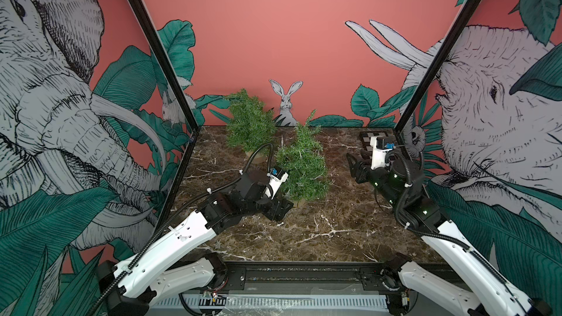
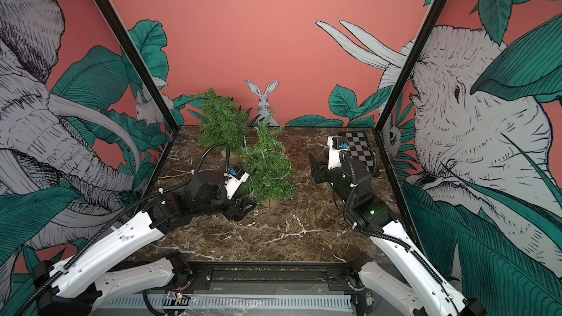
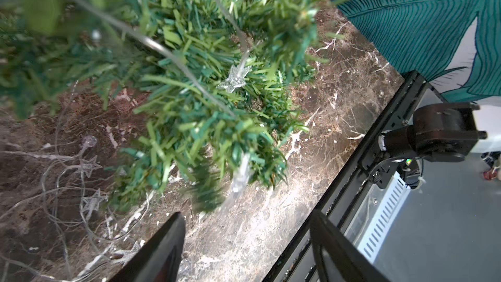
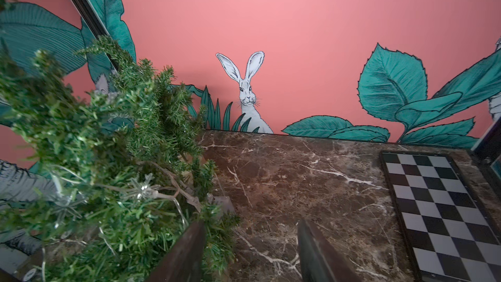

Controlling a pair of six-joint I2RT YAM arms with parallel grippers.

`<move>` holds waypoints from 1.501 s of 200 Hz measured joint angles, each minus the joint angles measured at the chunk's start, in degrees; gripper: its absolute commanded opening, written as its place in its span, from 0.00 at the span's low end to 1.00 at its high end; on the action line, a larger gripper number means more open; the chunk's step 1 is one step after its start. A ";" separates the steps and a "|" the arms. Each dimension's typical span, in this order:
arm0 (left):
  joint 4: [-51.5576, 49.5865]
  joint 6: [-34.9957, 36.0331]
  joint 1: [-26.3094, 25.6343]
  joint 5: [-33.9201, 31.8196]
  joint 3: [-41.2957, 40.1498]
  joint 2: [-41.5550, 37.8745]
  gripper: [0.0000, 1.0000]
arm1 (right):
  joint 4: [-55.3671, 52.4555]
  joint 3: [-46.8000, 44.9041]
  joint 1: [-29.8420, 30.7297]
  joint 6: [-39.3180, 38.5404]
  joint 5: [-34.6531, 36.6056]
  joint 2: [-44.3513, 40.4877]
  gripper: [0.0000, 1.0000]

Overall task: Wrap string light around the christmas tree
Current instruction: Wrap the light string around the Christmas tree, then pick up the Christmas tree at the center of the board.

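The left gripper is wide open, holding nothing. The christmas tree stands just in front of it, string light partly on it, loose loops beside. The right gripper, open too, is across the tree

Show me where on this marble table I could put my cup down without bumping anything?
Barest: the front strip of the table, between the near tree and the front rail. Also the back stretch between that tree and the checkerboard. Crowded: by the near tree's foot, where the left tool and loose string light sit.
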 measured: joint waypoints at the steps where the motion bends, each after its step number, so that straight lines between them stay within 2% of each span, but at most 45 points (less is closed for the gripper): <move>1: -0.04 0.02 0.00 0.00 0.00 -0.11 0.82 | 0.00 -0.07 0.00 -0.07 0.02 -0.07 0.58; 37: -2.19 0.66 0.00 -1.92 0.17 -5.84 0.83 | 0.24 -2.67 0.00 -2.62 2.38 -2.40 0.59; 72: -1.90 2.05 -0.11 -9.86 0.70 -10.86 0.83 | 1.07 -2.62 0.00 -3.10 1.99 -5.09 0.61; 119: 5.64 2.21 -0.11 -24.85 -0.02 -12.63 0.83 | 4.66 0.52 0.00 -1.62 -8.87 -8.33 0.65; 140: 10.21 2.27 -0.11 -30.45 -2.10 -12.57 0.88 | 7.19 3.85 0.04 -0.44 -13.81 -6.86 0.66; 158: 12.85 1.84 -0.11 -33.64 -4.15 -12.57 0.88 | 10.21 6.75 0.07 0.94 -16.15 -4.00 0.67; 208: 15.61 -1.88 -0.11 -36.00 -9.16 -14.40 0.88 | 21.68 9.44 0.66 6.54 -20.31 7.85 0.69; 233: 16.41 -3.23 -0.11 -35.58 -11.34 -15.30 0.88 | 23.71 11.10 1.55 7.56 -20.94 14.10 0.69; 300: 16.52 -5.09 -0.11 -34.40 -12.22 -15.47 0.89 | 22.82 17.03 6.99 2.95 -18.95 21.92 0.71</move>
